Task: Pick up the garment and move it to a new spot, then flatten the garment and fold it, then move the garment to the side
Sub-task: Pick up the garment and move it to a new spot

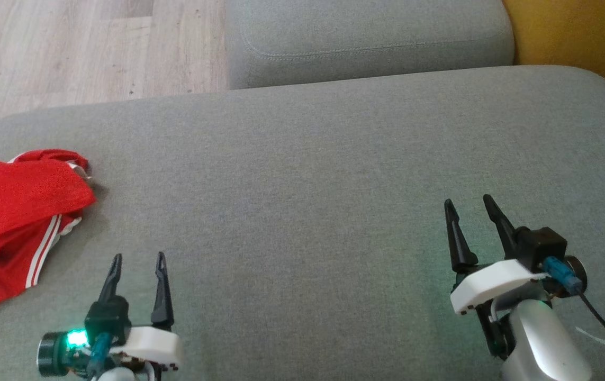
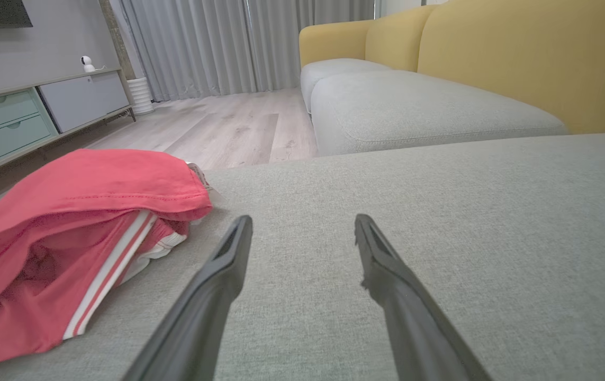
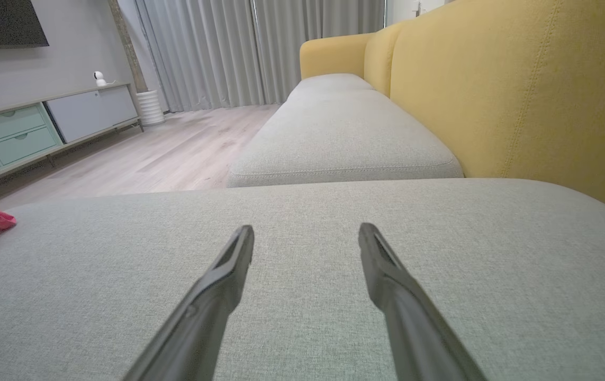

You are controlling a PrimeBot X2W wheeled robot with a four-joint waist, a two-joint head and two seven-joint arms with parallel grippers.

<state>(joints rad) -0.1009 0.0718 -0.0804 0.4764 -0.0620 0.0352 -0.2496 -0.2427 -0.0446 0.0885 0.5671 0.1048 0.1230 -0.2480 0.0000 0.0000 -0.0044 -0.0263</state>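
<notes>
On the grey sofa cushion (image 1: 302, 185) the red striped garment (image 1: 11, 211) lies at ten o'clock from the nearer left end effector (image 1: 138, 255), well apart from the right end effector (image 1: 467, 199); both gape wide, empty.

Red white-striped garment (image 1: 14, 211), folded, cushion's left

You can count one red garment (image 1: 16, 211), two grey cushions, the near cushion (image 1: 334, 185) and the far cushion (image 1: 366, 37), and two pairs of jaws, each with two dark fingers (image 1: 162, 291).
</notes>
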